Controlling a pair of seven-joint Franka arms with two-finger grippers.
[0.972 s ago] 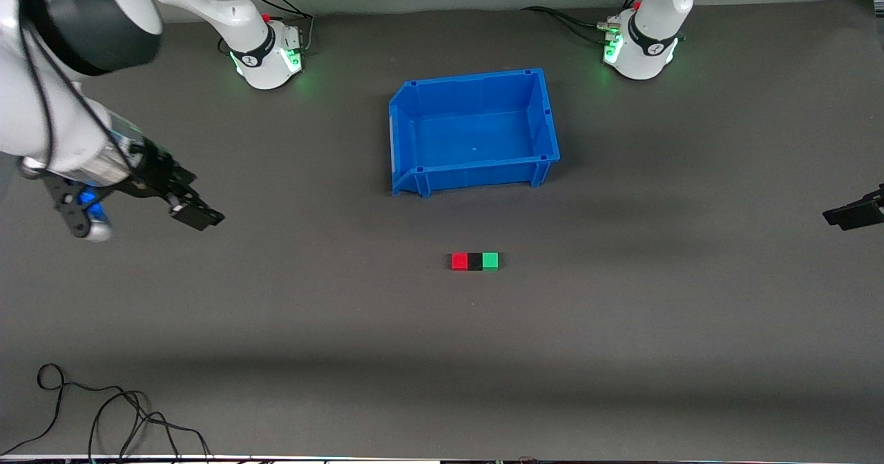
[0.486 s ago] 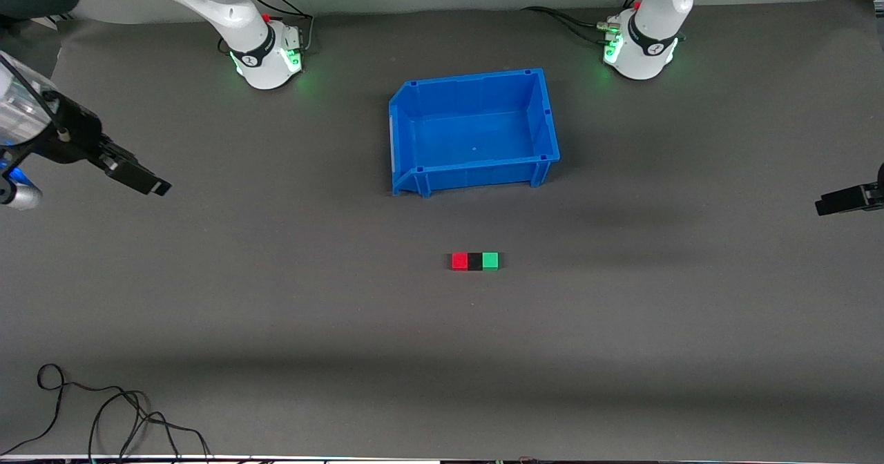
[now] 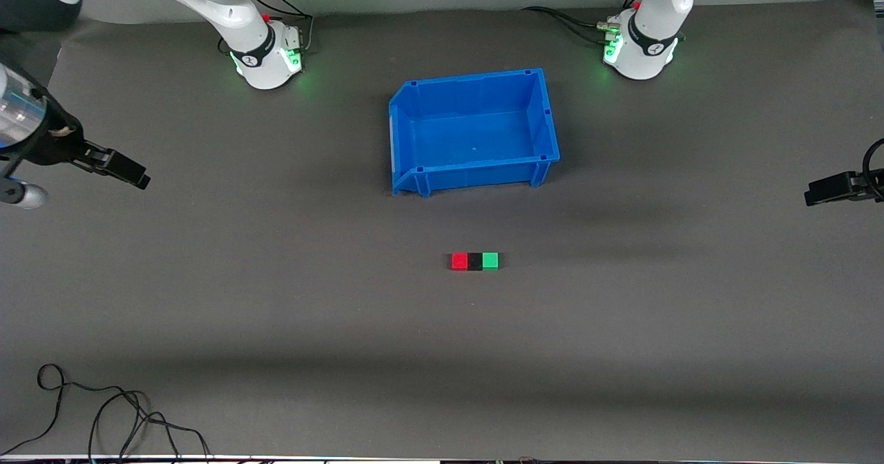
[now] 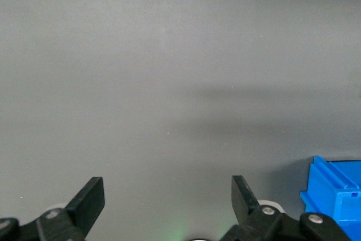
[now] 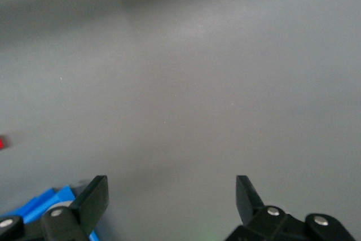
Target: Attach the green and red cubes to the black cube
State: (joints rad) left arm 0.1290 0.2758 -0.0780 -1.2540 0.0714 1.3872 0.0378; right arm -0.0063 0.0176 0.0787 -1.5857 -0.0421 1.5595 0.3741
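Cubes sit in one tight row on the mat (image 3: 276,312): red cube (image 3: 459,261) touching black cube (image 3: 475,262), black touching green cube (image 3: 490,260), red toward my right arm's end, green toward my left arm's end. Row lies at 6 o'clock from the bin (image 3: 547,115), nearer the front camera than it, with a strip of bare mat between them. Bin is blue, open-topped, nothing in it. My right gripper (image 3: 124,169) hangs over bare mat out at the right arm's end, about 10 o'clock from the cubes and well apart from them; fingers spread wide, nothing between them, right wrist view shows both fingertips (image 5: 93,196) with only grey mat in the gap, a corner of the bin by one finger and a sliver of red at the frame edge. My left gripper (image 3: 825,189) hangs over bare mat at the left arm's end, about 2 o'clock from the cubes, also well apart; fingers wide apart and holding nothing, left wrist view shows fingertips (image 4: 90,196) over plain mat, bin corner (image 4: 333,196) at one side. Loose black cable (image 3: 103,409) lies at 8 o'clock from the cubes, near the mat's edge closest to the front camera.
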